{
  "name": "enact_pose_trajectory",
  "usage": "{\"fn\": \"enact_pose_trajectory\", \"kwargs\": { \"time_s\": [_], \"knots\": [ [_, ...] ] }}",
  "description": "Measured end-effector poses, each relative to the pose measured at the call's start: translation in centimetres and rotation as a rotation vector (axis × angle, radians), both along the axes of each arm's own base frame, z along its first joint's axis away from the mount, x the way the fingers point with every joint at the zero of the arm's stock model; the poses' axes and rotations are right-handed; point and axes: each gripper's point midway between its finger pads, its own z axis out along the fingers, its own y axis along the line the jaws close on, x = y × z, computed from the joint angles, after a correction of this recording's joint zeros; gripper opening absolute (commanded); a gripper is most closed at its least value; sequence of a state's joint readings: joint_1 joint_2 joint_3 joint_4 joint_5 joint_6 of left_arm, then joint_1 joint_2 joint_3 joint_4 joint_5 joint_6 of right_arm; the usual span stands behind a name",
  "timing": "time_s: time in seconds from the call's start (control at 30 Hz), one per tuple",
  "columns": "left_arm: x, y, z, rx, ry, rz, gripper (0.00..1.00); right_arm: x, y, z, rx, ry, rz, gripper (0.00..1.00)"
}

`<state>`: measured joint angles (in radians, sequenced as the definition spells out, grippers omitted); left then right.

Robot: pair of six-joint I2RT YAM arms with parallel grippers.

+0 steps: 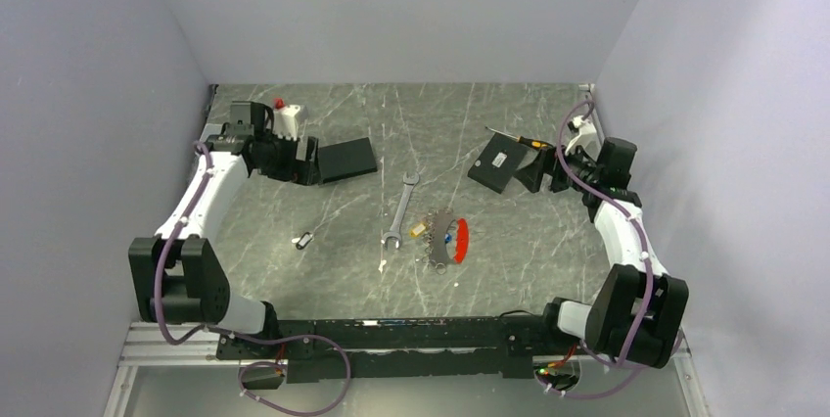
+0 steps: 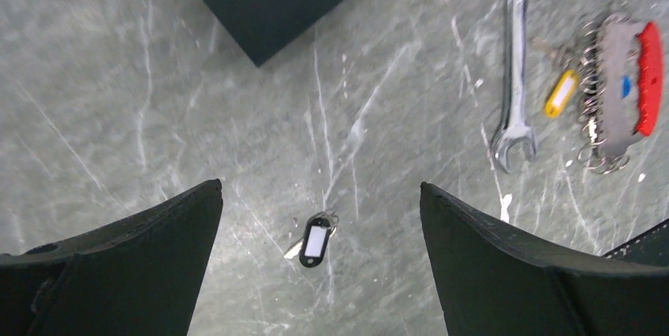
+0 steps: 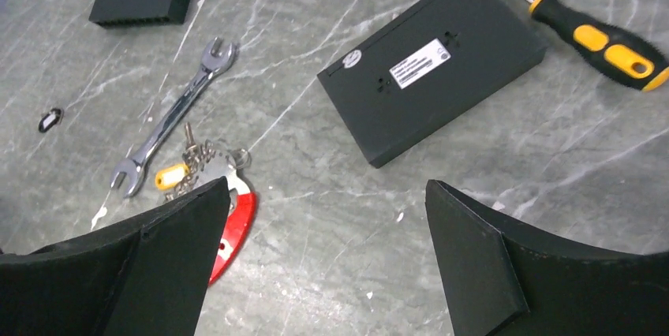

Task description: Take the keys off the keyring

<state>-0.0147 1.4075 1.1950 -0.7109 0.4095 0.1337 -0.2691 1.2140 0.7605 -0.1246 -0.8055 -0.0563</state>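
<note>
The keyring [image 1: 445, 238], a grey curved holder with a red edge, lies at the table's middle with the keys [image 1: 424, 230] bunched on its left side. In the left wrist view the keyring [image 2: 619, 87] is at the far right, with a yellow-tagged key [image 2: 561, 93] beside it. In the right wrist view its red edge [image 3: 235, 222] shows next to my left finger, and the keys [image 3: 193, 164] lie above it. A single key with a black tag [image 1: 303, 239] lies apart on the left and also shows in the left wrist view [image 2: 315, 241]. My left gripper [image 2: 319, 188] and right gripper [image 3: 327, 186] are both open and empty, high above the table.
A long silver wrench [image 1: 399, 209] lies just left of the keyring. A black block [image 1: 347, 158] sits by my left gripper [image 1: 299, 161]. A black box [image 1: 497, 164] and a yellow-and-black screwdriver [image 3: 603, 40] lie by my right gripper [image 1: 543, 172]. Something red shows at the back left.
</note>
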Motion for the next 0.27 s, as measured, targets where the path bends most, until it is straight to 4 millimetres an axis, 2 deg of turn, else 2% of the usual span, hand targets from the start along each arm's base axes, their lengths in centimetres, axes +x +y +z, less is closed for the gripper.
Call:
{"fn": "enact_pose_trajectory", "kwargs": {
  "time_s": [0.07, 0.13, 0.27],
  "knots": [
    [-0.5, 0.2, -1.9, 0.011, 0.051, 0.01, 1.0, -0.3, 0.1, -0.5, 0.003, 0.013, 0.011, 0.99],
    [-1.0, 0.4, -3.0, 0.017, 0.084, 0.019, 0.99, -0.4, 0.3, -0.7, 0.005, 0.015, 0.02, 1.0],
    [-0.9, 0.5, -3.1, 0.022, 0.082, 0.032, 0.99, -0.4, 0.5, -0.9, 0.017, 0.023, 0.033, 1.0]
  ]
}}
